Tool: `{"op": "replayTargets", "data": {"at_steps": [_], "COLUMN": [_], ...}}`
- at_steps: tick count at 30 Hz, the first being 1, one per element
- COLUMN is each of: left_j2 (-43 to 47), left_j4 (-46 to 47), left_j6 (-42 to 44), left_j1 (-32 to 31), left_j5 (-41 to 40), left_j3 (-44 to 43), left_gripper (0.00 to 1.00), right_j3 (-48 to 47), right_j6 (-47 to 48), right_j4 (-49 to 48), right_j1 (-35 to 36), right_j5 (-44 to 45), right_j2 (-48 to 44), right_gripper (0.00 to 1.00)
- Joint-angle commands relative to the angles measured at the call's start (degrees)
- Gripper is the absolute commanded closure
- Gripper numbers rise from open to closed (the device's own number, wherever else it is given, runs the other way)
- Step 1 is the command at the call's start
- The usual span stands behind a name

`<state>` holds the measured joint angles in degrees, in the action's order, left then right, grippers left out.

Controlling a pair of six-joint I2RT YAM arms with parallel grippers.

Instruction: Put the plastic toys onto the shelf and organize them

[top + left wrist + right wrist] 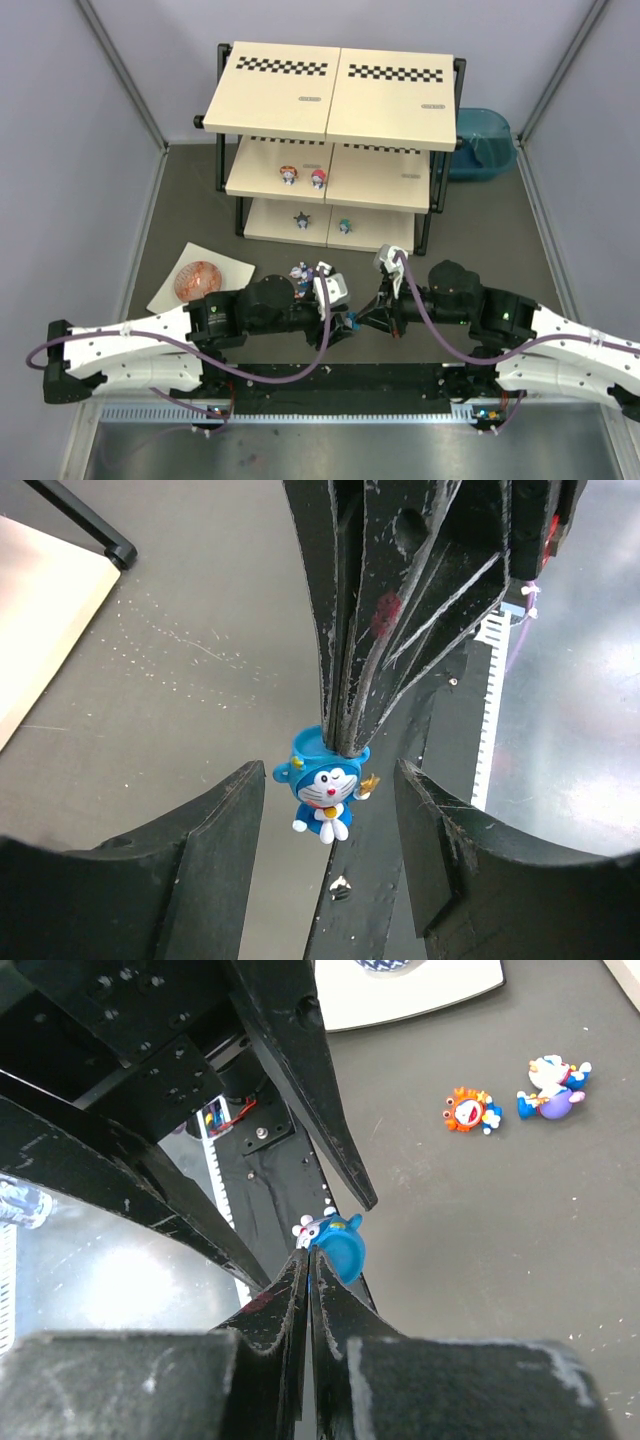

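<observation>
Grey tbl (200,630); blue toy (325,790), white face, hooded?

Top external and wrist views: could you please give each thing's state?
right gripper: jaws shut on the blue toy.
blue toy: pinched by its head, hanging.
left gripper: jaws open, flanking the blue toy untouched.
spiky orange toy, purple toy: lying on the table.
orange-haired toy, red-capped toy: on the shelf's middle tier.
dark toy, teal toy: on its bottom tier.
</observation>
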<state>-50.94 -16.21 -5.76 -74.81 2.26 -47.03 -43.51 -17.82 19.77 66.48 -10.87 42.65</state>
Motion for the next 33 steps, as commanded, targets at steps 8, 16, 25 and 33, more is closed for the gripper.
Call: {"op": "replayTargets", "data": {"at_steps": [8, 16, 25, 33], "left_j2": [-1.62, -2.59, -3.12, -2.76], "left_j4": [3.29, 3.81, 3.73, 4.25], "left_j6": [1.98, 2.24, 2.42, 2.24], "left_j1": [-0.43, -0.52, -0.43, -0.43], "left_j5": [-0.24, -0.68, -1.38, -1.74], "left_j3": [-0.08, -0.44, -0.35, -0.26], "left_gripper": [0.41, 0.41, 0.45, 0.53], "right_j3": [-1.41, -0.97, -1.05, -0.88], "right_j6": [-0.72, -1.07, -1.16, -0.99], "right_j4": [-2.28, -3.77, -4.13, -4.48], "right_j1": [-0.47, -0.39, -0.47, -0.47], "right_j5": [-1.61, -2.40, -2.84, -3.10], "right_j2": [-1.52, -1.08, -0.82, -0.29], "right_gripper": [1.00, 1.00, 1.00, 1.00]}}
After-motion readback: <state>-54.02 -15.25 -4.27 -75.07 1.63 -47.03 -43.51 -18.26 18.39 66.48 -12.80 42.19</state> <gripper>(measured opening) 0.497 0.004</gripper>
